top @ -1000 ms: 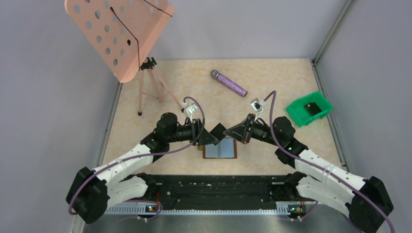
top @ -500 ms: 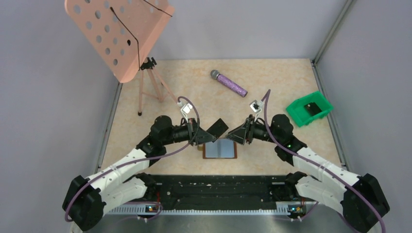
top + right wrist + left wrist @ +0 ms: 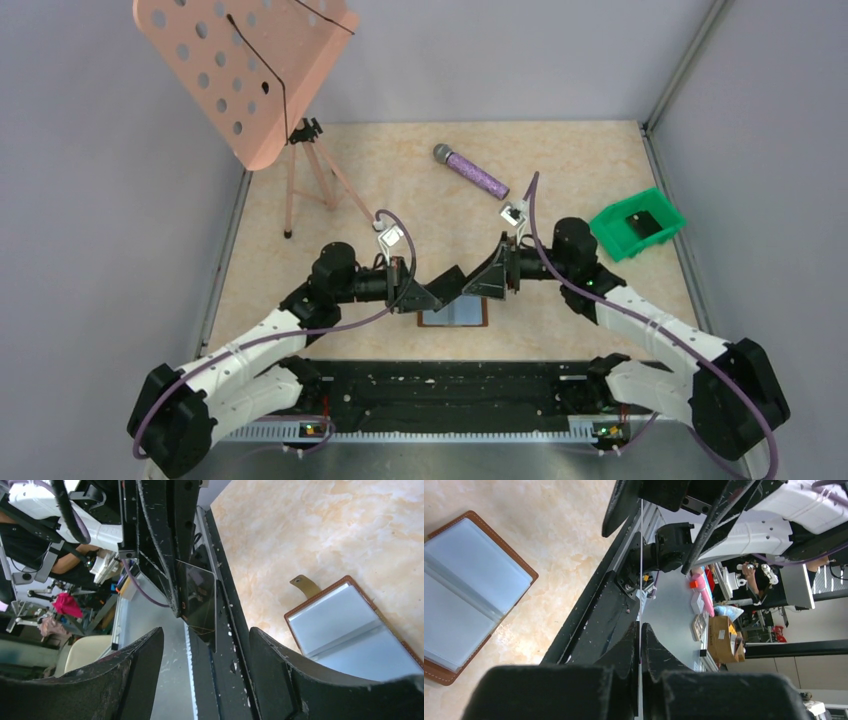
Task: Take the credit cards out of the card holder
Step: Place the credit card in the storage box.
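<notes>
The card holder (image 3: 455,316) lies open on the table, brown leather with two grey-blue panels, also seen in the left wrist view (image 3: 464,595) and the right wrist view (image 3: 350,630). High above it my left gripper (image 3: 432,296) is shut on a dark credit card (image 3: 452,282). In the left wrist view that credit card (image 3: 641,555) shows edge-on between the closed fingers of the left gripper (image 3: 640,635). My right gripper (image 3: 478,283) is open beside the card. Its fingers (image 3: 145,665) stand wide apart on either side of the credit card (image 3: 200,605) without touching it.
A green bin (image 3: 612,232) with a dark card inside sits at the right. A purple microphone (image 3: 470,171) lies at the back. A pink music stand (image 3: 245,70) on a tripod (image 3: 305,180) stands at the back left. The black arm rail (image 3: 450,385) runs along the near edge.
The right gripper, earlier shut on the dark card, has opened and let it go. The left gripper, earlier open, has shut on the card and now holds it alone.
</notes>
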Action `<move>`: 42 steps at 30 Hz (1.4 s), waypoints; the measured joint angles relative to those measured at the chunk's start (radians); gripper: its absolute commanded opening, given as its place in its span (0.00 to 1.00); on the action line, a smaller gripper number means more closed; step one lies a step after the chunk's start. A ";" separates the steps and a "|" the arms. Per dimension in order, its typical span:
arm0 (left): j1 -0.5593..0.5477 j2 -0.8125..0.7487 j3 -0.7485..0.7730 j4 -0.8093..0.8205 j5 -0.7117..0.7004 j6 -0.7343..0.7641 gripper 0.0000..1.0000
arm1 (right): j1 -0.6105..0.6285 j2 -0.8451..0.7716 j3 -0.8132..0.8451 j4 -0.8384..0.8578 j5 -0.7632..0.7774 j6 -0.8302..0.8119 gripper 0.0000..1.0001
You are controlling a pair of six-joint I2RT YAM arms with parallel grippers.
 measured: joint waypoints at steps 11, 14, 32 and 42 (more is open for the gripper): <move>0.000 0.045 0.000 -0.025 0.034 0.026 0.00 | 0.000 0.115 0.029 0.053 -0.046 0.007 0.00; 0.003 0.045 0.001 -0.046 0.022 0.042 0.23 | 0.000 0.129 0.032 0.069 -0.058 0.019 0.00; 0.003 0.133 0.166 -0.467 -0.289 0.264 0.99 | -0.368 -0.024 0.177 -0.297 0.282 0.016 0.00; 0.002 0.128 0.171 -0.543 -0.469 0.322 0.98 | -0.637 -0.061 0.248 -0.612 0.737 -0.056 0.00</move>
